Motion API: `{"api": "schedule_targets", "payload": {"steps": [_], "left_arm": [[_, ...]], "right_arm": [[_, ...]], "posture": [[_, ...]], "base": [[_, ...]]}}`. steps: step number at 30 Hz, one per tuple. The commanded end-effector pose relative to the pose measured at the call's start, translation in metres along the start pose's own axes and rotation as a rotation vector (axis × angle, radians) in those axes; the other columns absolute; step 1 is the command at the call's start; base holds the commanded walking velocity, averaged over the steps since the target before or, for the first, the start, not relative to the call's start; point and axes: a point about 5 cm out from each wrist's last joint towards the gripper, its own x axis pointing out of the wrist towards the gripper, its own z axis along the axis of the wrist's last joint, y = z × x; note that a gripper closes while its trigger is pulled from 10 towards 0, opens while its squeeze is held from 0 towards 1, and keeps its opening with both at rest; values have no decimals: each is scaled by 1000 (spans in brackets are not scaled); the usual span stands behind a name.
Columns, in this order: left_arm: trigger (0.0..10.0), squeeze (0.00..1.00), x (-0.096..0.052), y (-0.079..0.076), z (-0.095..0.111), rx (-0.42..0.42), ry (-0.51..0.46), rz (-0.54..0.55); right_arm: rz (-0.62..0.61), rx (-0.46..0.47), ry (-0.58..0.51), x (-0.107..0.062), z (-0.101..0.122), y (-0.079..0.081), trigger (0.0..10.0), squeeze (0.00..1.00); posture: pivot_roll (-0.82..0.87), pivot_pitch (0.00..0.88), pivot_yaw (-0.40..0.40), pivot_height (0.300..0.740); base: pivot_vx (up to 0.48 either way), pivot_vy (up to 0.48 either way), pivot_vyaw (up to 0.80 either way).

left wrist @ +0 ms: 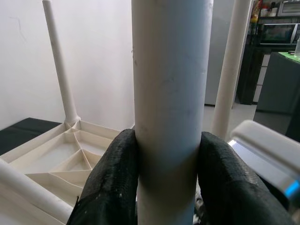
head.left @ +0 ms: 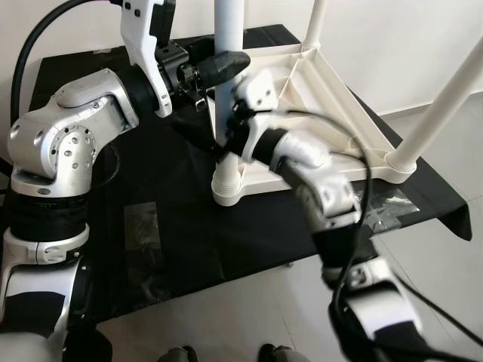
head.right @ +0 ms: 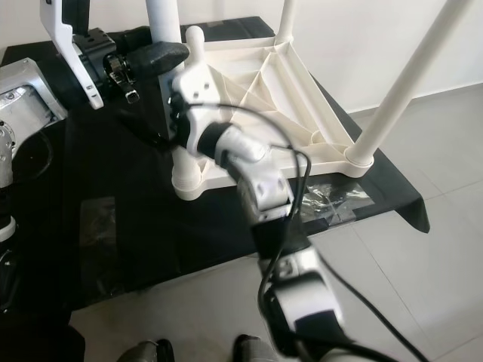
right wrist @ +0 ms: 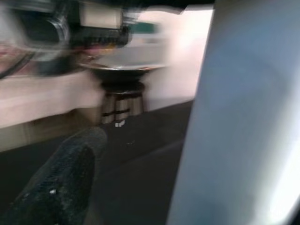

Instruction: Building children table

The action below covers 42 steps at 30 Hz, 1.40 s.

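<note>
Table leg (left wrist: 169, 108) stands clamped by left claw (left wrist: 168, 187); right claw's (head.left: 219, 147) grip unclear.

White plastic children's table (head.left: 317, 98) — inverted, its ribbed underside facing up, resting on a black cloth-covered surface (head.left: 189, 226). Round white legs rise from corner sockets: near leg (left wrist: 171, 108) at 6 o'clock stands upright in its socket (head.left: 226, 185); another leg (head.left: 441, 105) at 3 o'clock — tilted outward.

Your left gripper (left wrist: 169, 180) clamps the near table leg (head.left: 228, 45), upright on the upturned tabletop (head.left: 302, 83); right gripper (head.left: 219, 147) sits lower, just beside that leg's shaft.
</note>
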Motion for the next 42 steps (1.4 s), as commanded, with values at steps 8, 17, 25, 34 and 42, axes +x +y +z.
{"api": "schedule_targets", "payload": {"steps": [8, 17, 25, 34, 42], "left_arm": [[0, 0, -3, -3, -7, -15, 47, -7], [0, 0, -5, -7, -4, -7, 68, -13], [0, 0, -8, -9, -2, -2, 72, -16], [0, 0, -11, -11, 1, 11, 71, -27], [10000, 0, -6, 6, 1, 10, 40, 82]], "right_arm": [[390, -76, 174, -15, -8, -9, 10000, 0], [346, -33, 129, -5, -1, -29, 0, 0], [428, -6, 114, -11, -3, -31, 0, 0], [425, -1, 105, -18, -4, -35, 0, 0], [167, 43, 66, -12, -14, -33, 0, 0]], "posture": [[-53, 201, -37, 740], [-21, 223, -34, 740], [-20, 226, -36, 740], [-35, 219, -30, 740], [-65, 215, -43, 740]], "base": [[0, 0, 0], [0, 0, 0], [0, 0, 0], [0, 0, 0], [0, 0, 0]]}}
